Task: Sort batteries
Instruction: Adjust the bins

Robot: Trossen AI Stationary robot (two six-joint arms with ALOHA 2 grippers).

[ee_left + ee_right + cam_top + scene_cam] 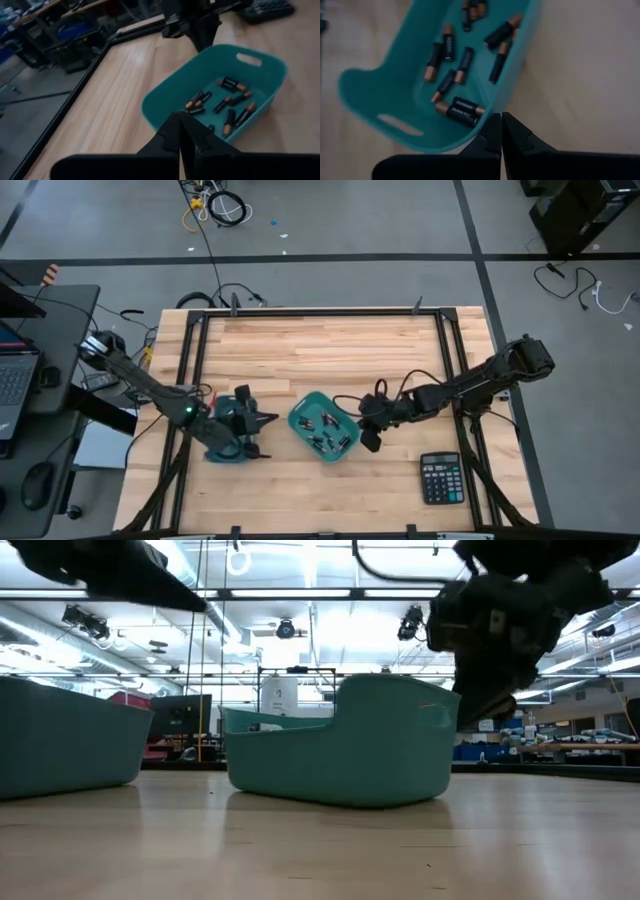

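Claws [500,131] closed, empty, beside bin [380,95].

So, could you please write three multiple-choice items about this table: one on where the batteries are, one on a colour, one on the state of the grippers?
1. The batteries lie:
A. in the middle bin
B. on the calculator
C. on bare wood

2. That bin is:
A. red
B. teal
C. white

3. The left gripper and right gripper are:
A. both open
B. both shut, empty
C. each shut on a battery

Key: 1 A, the cells rest on the bin's floor; 2 B, its walls are teal; 3 B, each gripper's fingers meet with nothing between.
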